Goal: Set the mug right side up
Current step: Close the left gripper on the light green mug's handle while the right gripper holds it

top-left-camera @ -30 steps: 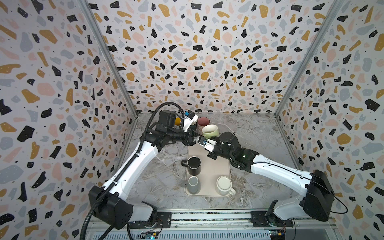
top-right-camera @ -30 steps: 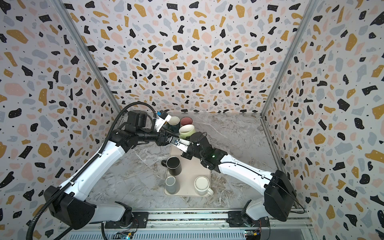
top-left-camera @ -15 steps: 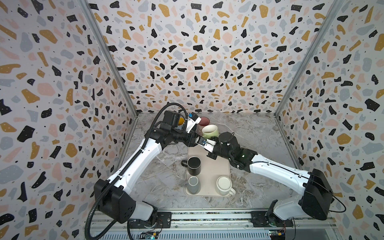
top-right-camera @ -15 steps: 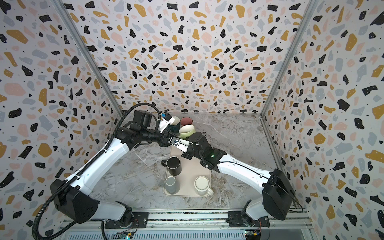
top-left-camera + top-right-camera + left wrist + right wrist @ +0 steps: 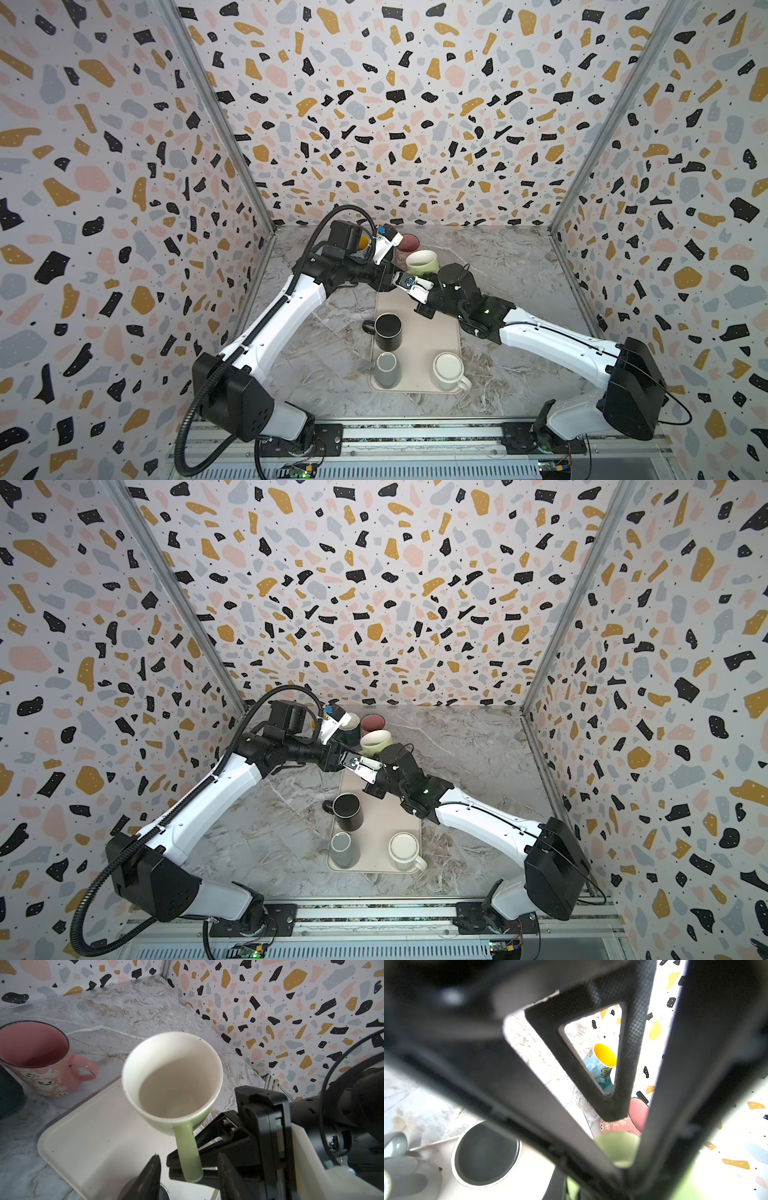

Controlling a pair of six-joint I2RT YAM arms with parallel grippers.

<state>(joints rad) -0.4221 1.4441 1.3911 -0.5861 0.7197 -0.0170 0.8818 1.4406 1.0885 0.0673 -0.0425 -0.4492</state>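
The mug [image 5: 422, 262] [image 5: 375, 741] is pale green with a cream inside. It sits mouth up over the far end of the beige tray [image 5: 419, 340]. In the left wrist view the mug [image 5: 172, 1080] fills the centre, and its green handle [image 5: 188, 1153] is pinched between black jaws. My right gripper [image 5: 411, 284] [image 5: 623, 1159] is shut on that handle. My left gripper [image 5: 390, 277] [image 5: 189, 1180] is open. Its fingers [image 5: 152, 1176] stand on either side of the handle with gaps. The mug's base is clear of the tray.
On the tray stand a black mug [image 5: 388, 330], a grey mug [image 5: 386, 368] and a white mug [image 5: 449, 370]. Behind the tray are a pink mug [image 5: 39, 1057], a dark teal mug [image 5: 351, 729] and a blue mug with a yellow inside [image 5: 604, 1059]. Patterned walls close in three sides.
My left arm has moved only a little, keeping its gripper at the mug's handle. The right arm and the mug have hardly moved.
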